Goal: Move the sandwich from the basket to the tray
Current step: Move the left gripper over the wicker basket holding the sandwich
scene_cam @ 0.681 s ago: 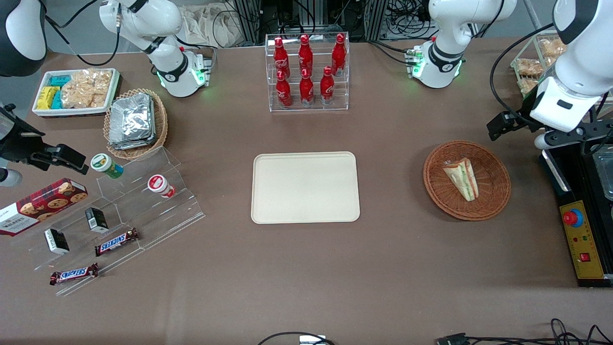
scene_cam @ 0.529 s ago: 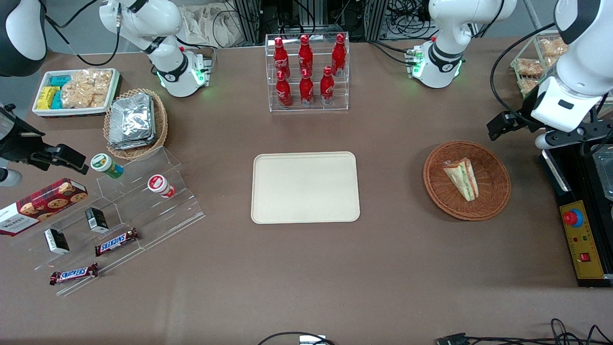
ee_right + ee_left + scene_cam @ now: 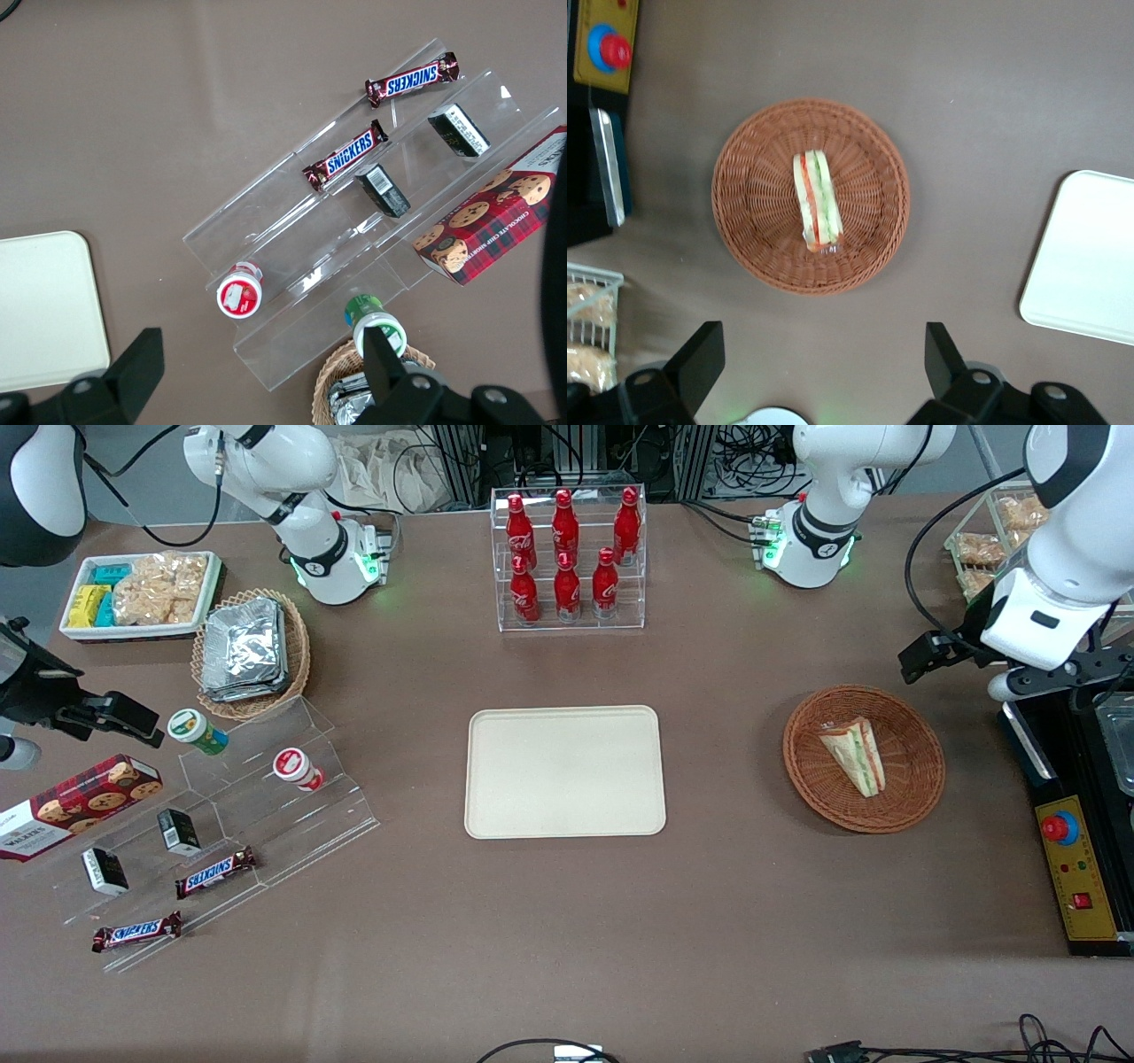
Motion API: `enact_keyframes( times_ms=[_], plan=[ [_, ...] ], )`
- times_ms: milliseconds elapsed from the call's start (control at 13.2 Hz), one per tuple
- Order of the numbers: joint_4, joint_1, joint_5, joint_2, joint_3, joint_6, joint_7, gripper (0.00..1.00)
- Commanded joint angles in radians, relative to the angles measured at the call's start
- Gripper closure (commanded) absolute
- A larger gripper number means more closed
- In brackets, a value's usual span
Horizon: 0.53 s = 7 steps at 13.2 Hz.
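Desk (image 3: 567,921): brown cloth-covered surface, spreading beneath and around the gripper (image 3: 824,354).
Control box (image 3: 1076,868): black and yellow, red button, at the desk's edge just beside the gripper.
Cables (image 3: 762,452): dark tangle at metal frames, well apart from the gripper.

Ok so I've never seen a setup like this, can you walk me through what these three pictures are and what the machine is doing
These are two white robot arms at a brown table. One picture looks down at the whole scene from the front; the other two come from cameras on each arm's wrist. The working arm's gripper, two black fingers spread open and holding nothing, hangs above the table just beside a round wicker basket. In the basket lies a sandwich wedge. A bare cream tray sits mid-table, where the sandwich should go. Toward the parked arm's end are clear steps with Snickers bars, a cookie box, and a second basket of foil packs. A rack of red bottles stands farther from the front camera than the tray.
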Motion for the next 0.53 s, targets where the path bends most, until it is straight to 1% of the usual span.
enact_keyframes(
  times_ms=[0,151,227,454],
  plan=[
    [-0.154,0.007,-0.014,-0.040,0.008,0.102,-0.056,0.00],
    [-0.330,0.007,-0.015,-0.064,0.055,0.305,-0.058,0.00],
    [-0.396,0.007,-0.015,-0.057,0.083,0.405,-0.058,0.00],
    [-0.458,0.007,-0.020,0.029,0.110,0.562,-0.103,0.00]
  ],
)
